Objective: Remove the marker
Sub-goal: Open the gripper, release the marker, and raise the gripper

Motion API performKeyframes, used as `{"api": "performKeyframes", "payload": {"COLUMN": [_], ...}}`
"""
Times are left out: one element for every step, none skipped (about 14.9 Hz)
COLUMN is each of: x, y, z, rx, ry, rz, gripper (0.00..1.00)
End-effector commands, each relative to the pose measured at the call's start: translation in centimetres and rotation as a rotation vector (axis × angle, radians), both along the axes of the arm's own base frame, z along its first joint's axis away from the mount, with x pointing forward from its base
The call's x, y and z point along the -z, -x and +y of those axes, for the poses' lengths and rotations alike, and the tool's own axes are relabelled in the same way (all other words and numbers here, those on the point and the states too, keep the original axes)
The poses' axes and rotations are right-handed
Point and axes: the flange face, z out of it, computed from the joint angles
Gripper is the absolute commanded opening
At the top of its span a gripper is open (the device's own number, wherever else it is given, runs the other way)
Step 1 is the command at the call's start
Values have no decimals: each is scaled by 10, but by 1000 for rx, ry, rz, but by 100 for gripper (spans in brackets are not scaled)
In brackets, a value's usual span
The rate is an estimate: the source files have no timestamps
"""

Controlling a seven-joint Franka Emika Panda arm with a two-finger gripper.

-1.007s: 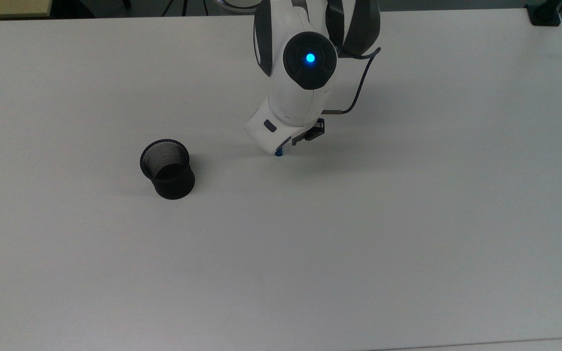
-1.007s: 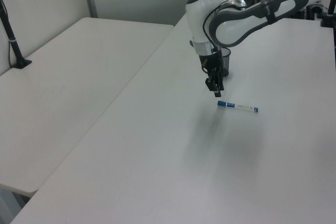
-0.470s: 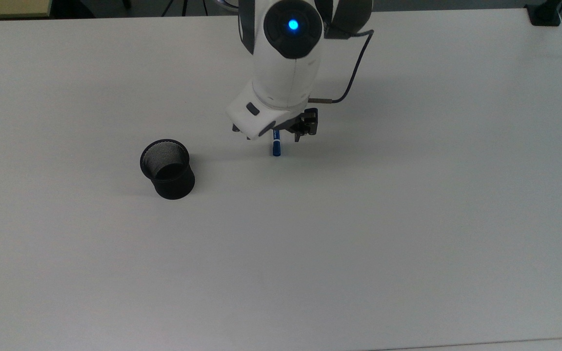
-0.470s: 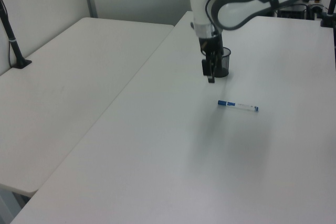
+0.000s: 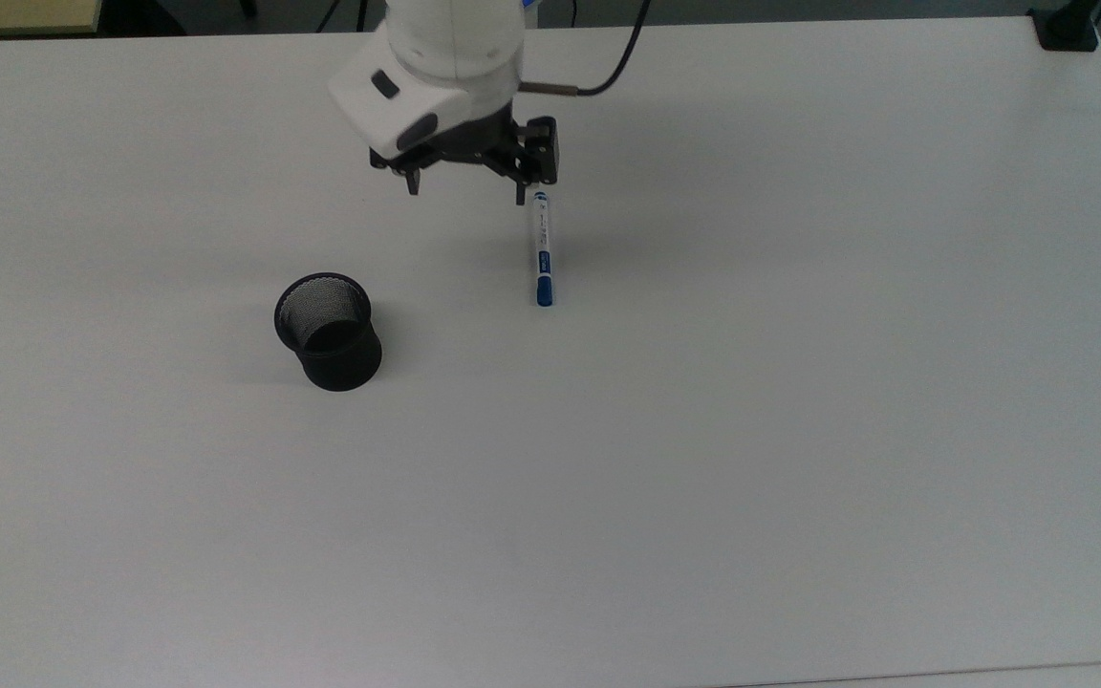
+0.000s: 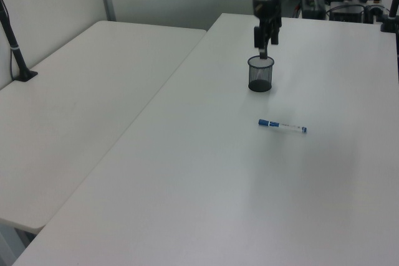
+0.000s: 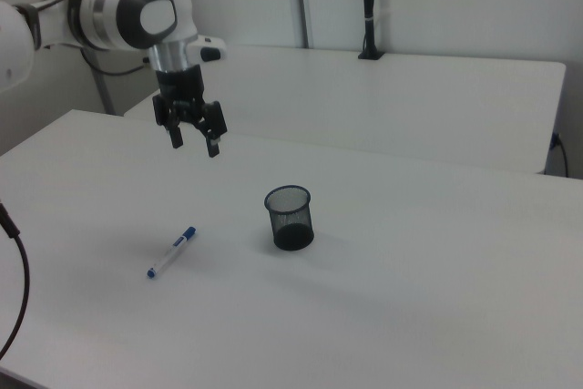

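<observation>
1. White was the colour of the table, on which the marker was found lying flat, its blue cap pointing toward the bottom of the top view.
2. The marker was seen in the right view to the left of the black mesh cup, apart from it and outside it.
3. In the left view the marker was noted nearer the camera than the cup, with bare table between them.
4. The cup was observed standing upright with its mouth open upward, and nothing could be made out inside it.
5. The gripper was recorded raised above the table, its two fingers spread apart and holding nothing.
6. In the right view the gripper was seen hanging well above the marker, clear of it and of the cup.
7. In the left view the gripper appeared just above the cup's rim; contact could not be confirmed.
8. A dark cable was noted trailing from the arm's wrist.
</observation>
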Motion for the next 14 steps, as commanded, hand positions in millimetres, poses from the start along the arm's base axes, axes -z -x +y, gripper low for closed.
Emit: {"api": "performKeyframes", "payload": {"x": [-44,-55,-65,-68,-72,-72,-72,-73,-75,-75,-75,-75,-75,-75], "y": [28,35,42,45,46,45,45,45,46,46,46,46,46,46], "z": [-31,-35,-45,-51,-55,-57,-58,-63,-67,-66,-67,-67,-66,-67], "rx": [25,30,48,58,66,69,72,80,86,86,87,87,87,88], "ry": [-26,-29,-31,-34,-43,-45,-46,-46,-46,-49,-51,-51,-51,-51], "rz": [-16,-21,-27,-24,-27,-29,-29,-30,-32,-32,-32,-32,-32,-32], "gripper": [100,100,100,100,100,100,100,100,100,100,100,100,100,100]}}
